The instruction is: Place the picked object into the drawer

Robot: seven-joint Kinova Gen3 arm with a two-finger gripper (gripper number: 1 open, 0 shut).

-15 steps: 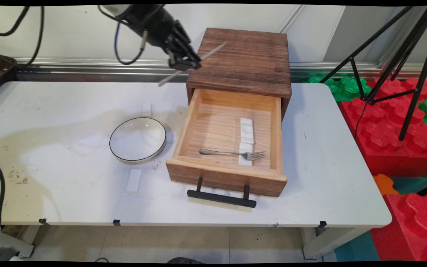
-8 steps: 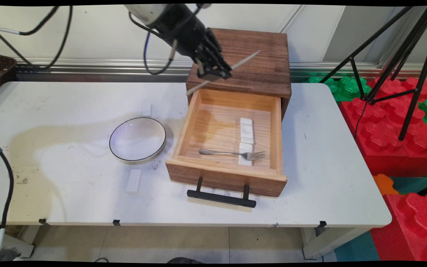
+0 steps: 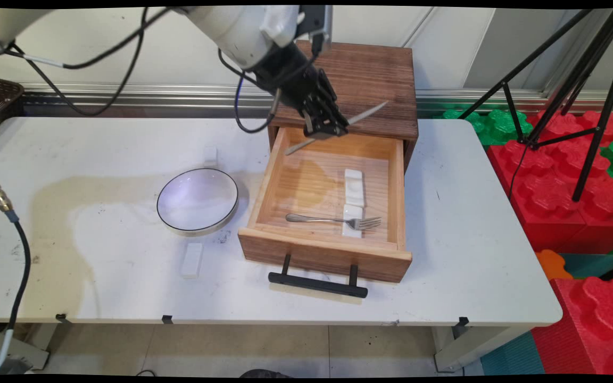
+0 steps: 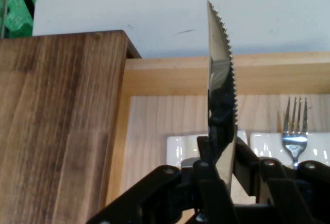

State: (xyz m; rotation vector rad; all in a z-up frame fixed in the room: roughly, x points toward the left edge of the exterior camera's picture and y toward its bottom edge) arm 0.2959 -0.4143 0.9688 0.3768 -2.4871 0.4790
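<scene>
My gripper is shut on a silver serrated knife, held crosswise, blade toward the right. It hangs over the back of the open wooden drawer, just in front of the dark wooden box. In the hand view the knife stands upright between the fingers, its toothed edge to the right. Inside the drawer lie a fork and two white rests, the fork's tines on the nearer rest. The hand view shows the fork and the rests below the blade.
A white bowl with a dark rim sits left of the drawer. One white block lies in front of the bowl, another behind it. The drawer's black handle juts toward the table's front. A tripod and foam blocks stand at the right.
The gripper has carried the knife rightward and down, from left of the box's top to over the back of the open drawer.
</scene>
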